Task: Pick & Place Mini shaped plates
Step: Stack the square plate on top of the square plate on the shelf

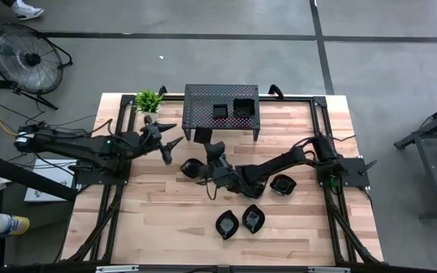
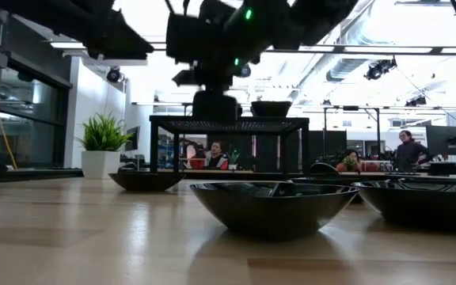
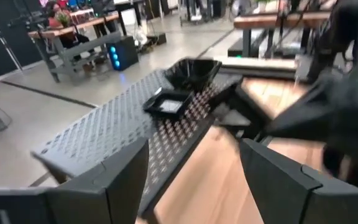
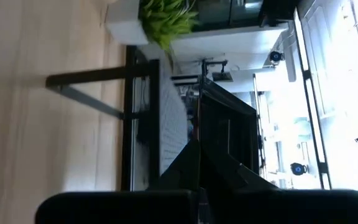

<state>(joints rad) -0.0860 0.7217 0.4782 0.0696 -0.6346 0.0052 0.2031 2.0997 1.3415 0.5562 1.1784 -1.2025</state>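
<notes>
Several glossy black mini plates lie on the wooden table: one [image 1: 190, 168] near the middle, one [image 1: 282, 184] to its right, and two [image 1: 227, 224] [image 1: 253, 218] by the near edge. Two more [image 1: 220, 111] [image 1: 243, 107] sit on the black perforated stand [image 1: 203, 98]. My right gripper [image 1: 216, 145] hovers just in front of the stand's near edge, shut on a dark plate [image 4: 229, 127]. My left gripper [image 1: 169, 148] is open and empty, left of the stand, and its wrist view looks across the stand top [image 3: 104, 143]. My right gripper pinches a mini plate between its two fingers [image 4: 185, 162], which meet at its rim [image 4: 202, 134]. The fingers reach from the near side toward the stand. The plate shows edge-on beyond the fingertips, lifted clear of the table.
A small potted plant [image 1: 149, 99] stands at the far left corner beside the stand. Black frame rails run along the table's left and right sides [image 1: 321, 121]. A fan [image 1: 29, 57] stands on the floor beyond the table. People sit in the room behind [image 2: 214, 152].
</notes>
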